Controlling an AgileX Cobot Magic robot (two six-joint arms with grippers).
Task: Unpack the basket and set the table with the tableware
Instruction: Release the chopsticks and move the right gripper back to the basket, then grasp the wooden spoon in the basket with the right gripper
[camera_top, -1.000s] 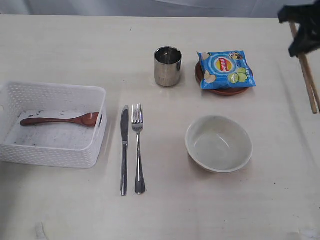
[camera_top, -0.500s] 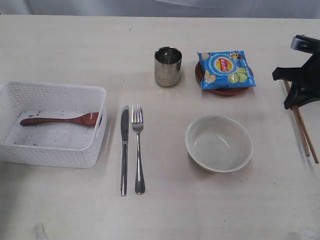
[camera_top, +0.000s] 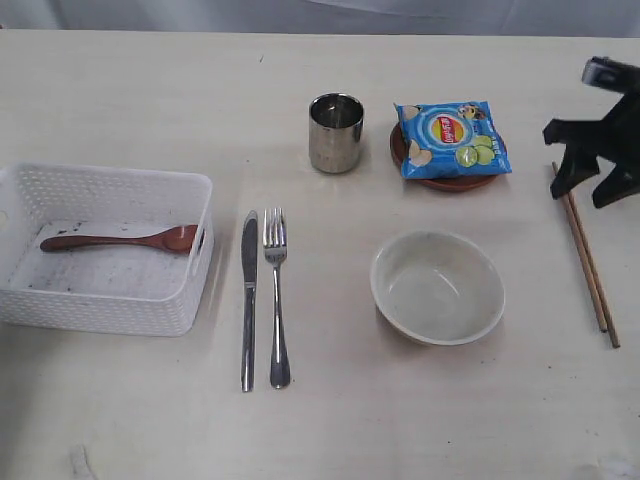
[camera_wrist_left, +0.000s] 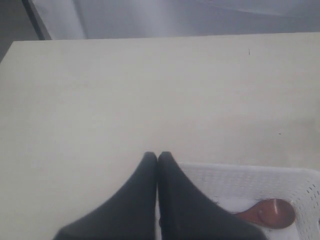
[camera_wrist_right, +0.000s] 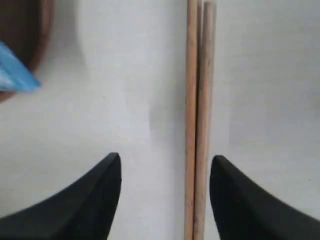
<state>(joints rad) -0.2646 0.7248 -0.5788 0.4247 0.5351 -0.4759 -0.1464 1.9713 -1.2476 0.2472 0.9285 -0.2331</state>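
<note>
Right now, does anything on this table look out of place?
The blue chip bag lies on the reddish-brown plate, covering most of it: odd for a place setting. The wooden spoon lies in the basket.

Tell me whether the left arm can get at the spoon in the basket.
Probably yes: the spoon lies alone in the open-topped basket, uncovered, with the left gripper close by; its shut fingers must open first.

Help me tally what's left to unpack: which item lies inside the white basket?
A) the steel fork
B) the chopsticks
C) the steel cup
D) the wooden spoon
D: the wooden spoon lies on the floor of the basket, while the fork, chopsticks and steel cup sit out on the table.
</note>
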